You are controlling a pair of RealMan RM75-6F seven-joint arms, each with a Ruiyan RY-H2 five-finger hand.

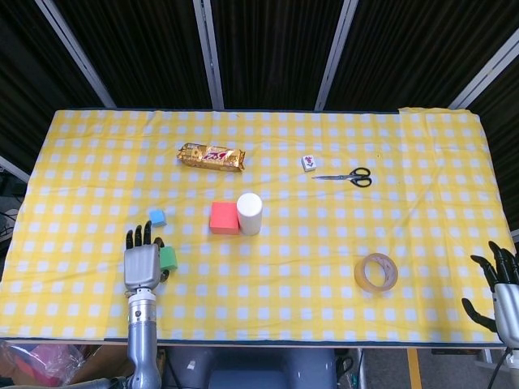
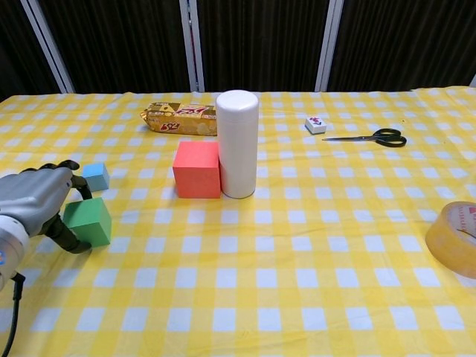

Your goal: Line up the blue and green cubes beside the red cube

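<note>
The left hand (image 1: 141,263) has a silver-grey metal back and black fingers (image 1: 138,236), on a ribbed silver cylindrical forearm near the surface's (image 1: 268,316) front edge. The right hand (image 1: 504,290), at that surface's right corner, has the same grey back and black fingers, and a thin black cable hangs below each wrist.

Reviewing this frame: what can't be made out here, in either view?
- Whether the left hand actually grips the green cube: in the chest view the hand covers the cube's left side, and in the head view its back hides the contact.
- Right hand: cut off by the head view's edge and absent from the chest view.
- Tape roll: cut by the chest view's right edge.
- Print on the small tile: too small.
</note>
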